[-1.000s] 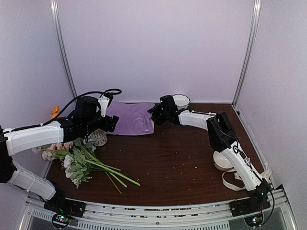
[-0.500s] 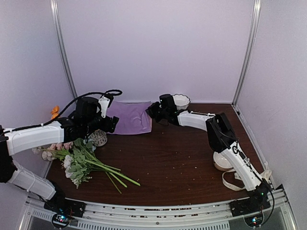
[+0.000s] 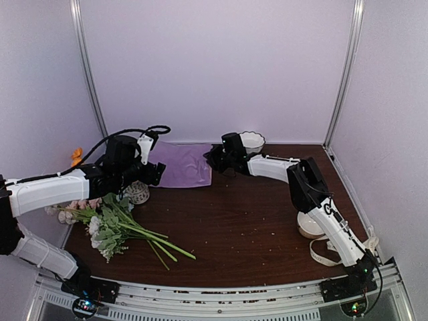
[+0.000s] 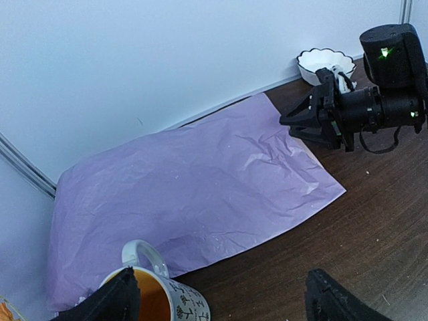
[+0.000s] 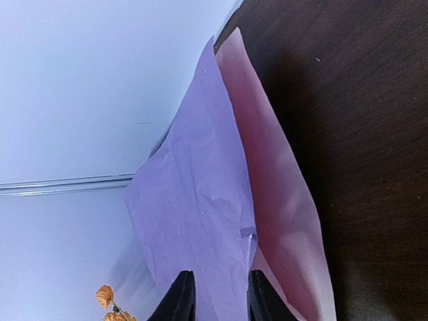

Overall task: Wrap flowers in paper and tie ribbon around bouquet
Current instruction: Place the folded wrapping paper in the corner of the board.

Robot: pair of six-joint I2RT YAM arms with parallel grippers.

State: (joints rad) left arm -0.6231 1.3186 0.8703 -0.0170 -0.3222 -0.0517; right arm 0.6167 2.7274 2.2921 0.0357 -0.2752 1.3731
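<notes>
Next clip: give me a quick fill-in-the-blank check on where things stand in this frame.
The paper lies with its ___ side up.
The flowers lie on the ___ side of the table.
The ___ hand has its fingertips at the paper's edge.
The mug stands ___, not tipped.
Missing: purple; left; right; upright.

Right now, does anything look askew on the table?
The paper sits crinkled against the back wall, not laid flat mid-table, and its right edge is raised at the right gripper, pink underside showing.
</notes>
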